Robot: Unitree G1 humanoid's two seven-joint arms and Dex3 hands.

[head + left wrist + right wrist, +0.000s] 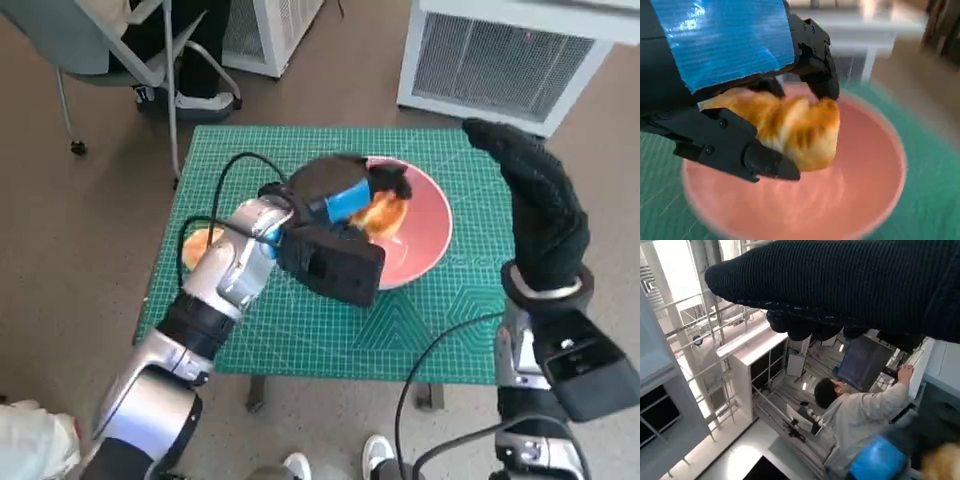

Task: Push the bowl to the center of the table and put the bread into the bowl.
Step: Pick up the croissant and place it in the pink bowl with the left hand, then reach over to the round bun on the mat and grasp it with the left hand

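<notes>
A pink bowl sits on the green cutting mat, right of the mat's middle. My left hand hangs over the bowl and grips a golden croissant-like bread. The left wrist view shows the bread held between black fingers just above the bowl's inside. My right hand is raised at the mat's right side, fingers together and slightly curled, holding nothing. The right wrist view shows that glove pointing up into the room.
A second orange piece lies at the mat's left edge, behind my left forearm. A white grated unit stands beyond the table; a chair and a person's feet are at the far left. A person sits in the right wrist view.
</notes>
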